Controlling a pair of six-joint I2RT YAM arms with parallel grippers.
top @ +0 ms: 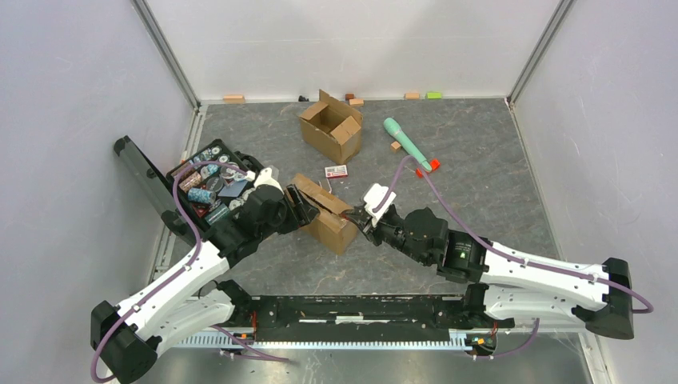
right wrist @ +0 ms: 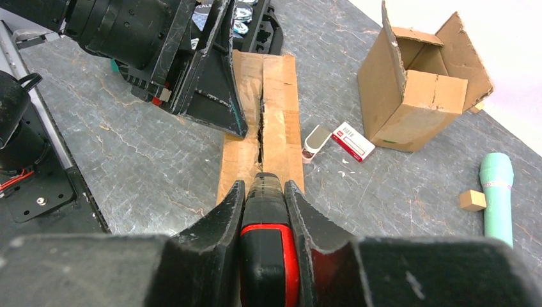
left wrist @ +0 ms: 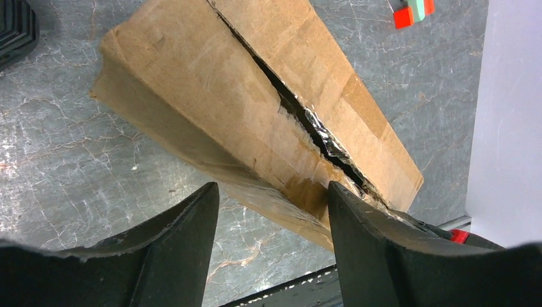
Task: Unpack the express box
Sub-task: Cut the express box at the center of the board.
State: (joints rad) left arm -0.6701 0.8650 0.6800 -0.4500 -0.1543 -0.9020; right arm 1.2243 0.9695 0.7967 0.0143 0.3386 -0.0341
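Box (right wrist: 281, 109) lies flat on the floor between the two grippers, its near end right at the tips of the right gripper (right wrist: 263, 188) and its length running straight ahead from it. That gripper is closed narrowly on a black and red cutter (right wrist: 268, 256), whose nose meets the box's end in line with the top seam. The seam is split open along the lid, and a silvery lining shows in the gap.

About midway along the box, the left gripper (left wrist: 271, 192) comes in from the other side with its jaws wide. One finger (right wrist: 224, 109) rests on the flap left of the seam; floor shows between the other finger and the box's side, so nothing is clamped.

Ahead and to the right of the cutter, a small capped item (right wrist: 315, 141) lies just beside the box, and a red and white pack (right wrist: 353, 141) lies beside that. Farther right stands an open carton (right wrist: 409, 89), flaps up. Out to the right lie a wooden block (right wrist: 472, 200) and a green cylinder (right wrist: 497, 198). Behind the left gripper sits a black case (top: 212, 188) of small items.
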